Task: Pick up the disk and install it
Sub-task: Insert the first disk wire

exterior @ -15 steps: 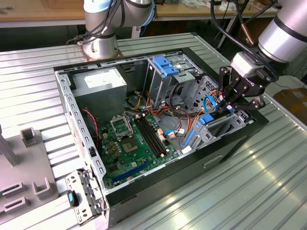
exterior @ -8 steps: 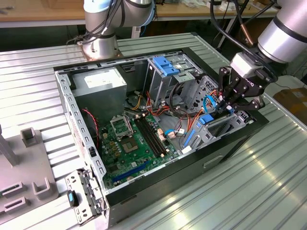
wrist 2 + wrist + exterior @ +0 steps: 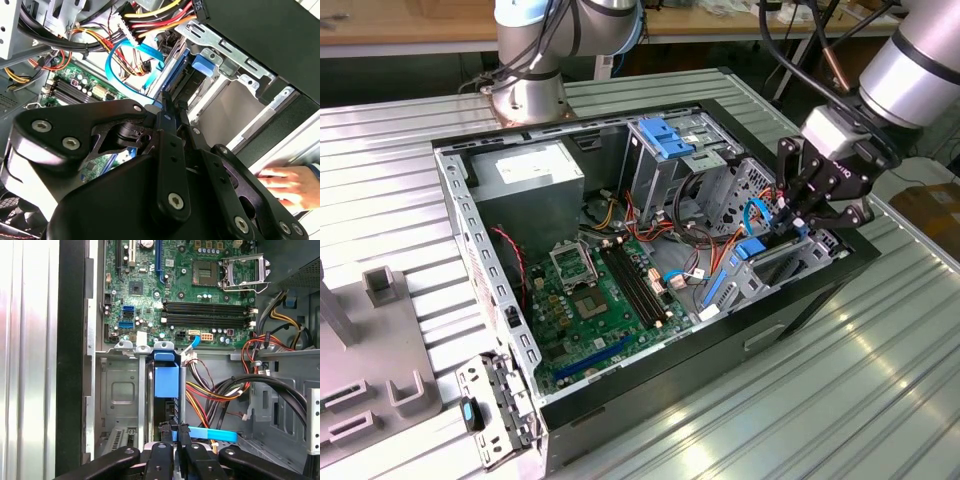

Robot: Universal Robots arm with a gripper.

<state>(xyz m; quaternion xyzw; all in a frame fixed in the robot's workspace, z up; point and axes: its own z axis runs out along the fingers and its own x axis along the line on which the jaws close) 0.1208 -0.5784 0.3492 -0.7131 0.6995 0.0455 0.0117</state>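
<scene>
On the ribbed metal table (image 3: 880,380) lies an open computer case (image 3: 790,320), its motherboard (image 3: 590,310) exposed. The disk (image 3: 166,381) stands edgewise in a bay at the case's edge on the exterior view's right. The gripper (image 3: 177,430) meets its near edge with fingers almost together; whether they hold it cannot be told.

Open computer case (image 3: 470,230) on ribbed metal table (image 3: 820,400), green motherboard (image 3: 590,310) inside.

Robotics lab or workshop: an opened computer case (image 3: 740,335) lies on a ribbed metal worktop (image 3: 380,160). A robot arm base (image 3: 528,95) stands at one edge, with wooden benches (image 3: 410,20) behind.
</scene>
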